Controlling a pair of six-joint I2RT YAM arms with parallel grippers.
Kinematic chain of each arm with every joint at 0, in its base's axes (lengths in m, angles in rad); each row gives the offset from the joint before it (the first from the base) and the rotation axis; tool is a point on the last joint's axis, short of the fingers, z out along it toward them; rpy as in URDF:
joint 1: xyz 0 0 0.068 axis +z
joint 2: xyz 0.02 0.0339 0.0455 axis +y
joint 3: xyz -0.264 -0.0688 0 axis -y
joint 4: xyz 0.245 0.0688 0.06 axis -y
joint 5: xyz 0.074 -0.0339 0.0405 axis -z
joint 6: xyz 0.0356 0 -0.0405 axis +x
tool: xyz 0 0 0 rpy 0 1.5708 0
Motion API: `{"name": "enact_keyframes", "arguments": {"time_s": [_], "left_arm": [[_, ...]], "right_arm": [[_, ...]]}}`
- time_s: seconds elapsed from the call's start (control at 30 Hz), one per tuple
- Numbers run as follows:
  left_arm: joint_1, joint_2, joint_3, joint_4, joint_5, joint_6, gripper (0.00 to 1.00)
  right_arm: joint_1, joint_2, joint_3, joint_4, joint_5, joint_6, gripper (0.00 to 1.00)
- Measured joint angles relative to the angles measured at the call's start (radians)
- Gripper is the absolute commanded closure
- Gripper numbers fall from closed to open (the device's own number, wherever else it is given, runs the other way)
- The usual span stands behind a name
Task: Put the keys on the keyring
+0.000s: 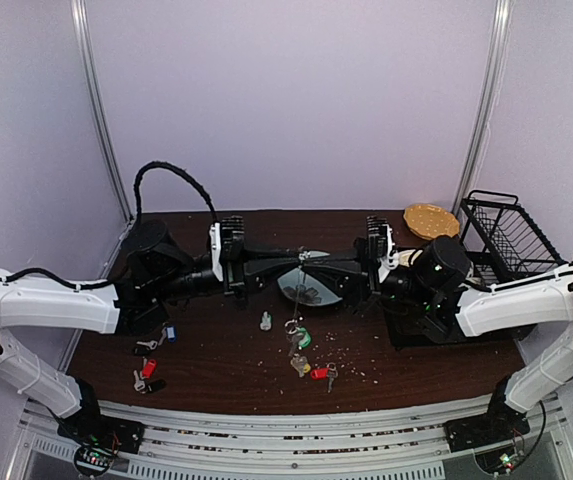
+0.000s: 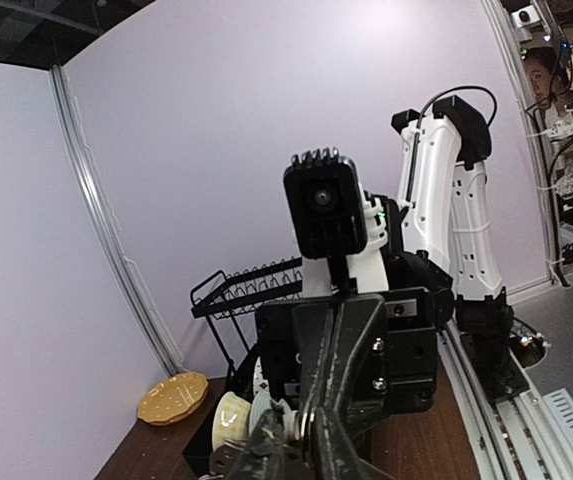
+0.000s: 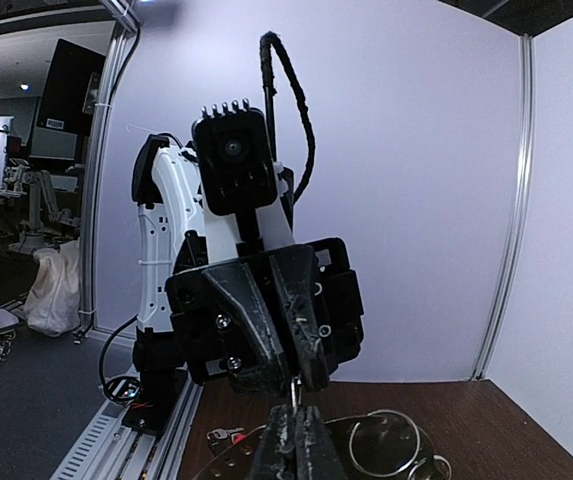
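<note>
My left gripper (image 1: 294,262) and right gripper (image 1: 322,266) meet tip to tip above the pale green plate (image 1: 324,296). The right one is shut on the thin grey keyring (image 1: 305,258), which hangs down between them. A green-tagged key (image 1: 304,340) dangles at its lower end. In the right wrist view, my shut right fingers (image 3: 291,452) pinch a sliver of the wire (image 3: 294,388). The left wrist view shows my left fingers (image 2: 318,440) slightly open. A red-tagged key (image 1: 319,373) and a yellow-tagged key (image 1: 299,365) lie on the table. A blue-tagged key (image 1: 170,333) and another red-tagged key (image 1: 148,367) lie at the left.
A tiny clear bottle (image 1: 265,321) stands in front of the plate. A yellow dish (image 1: 431,220) and a black wire dish rack (image 1: 506,235) with bowls sit at the back right. Crumbs are scattered on the dark wooden table (image 1: 226,360).
</note>
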Motion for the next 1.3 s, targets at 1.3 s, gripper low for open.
{"name": "enact_keyframes", "arguments": {"time_s": [1.3], "left_arm": [[0.026, -0.012, -0.081, 0.008, 0.037, -0.051, 0.69]], "right_arm": [[0.002, -0.009, 0.0, -0.056, -0.003, -0.025, 1.0]]}}
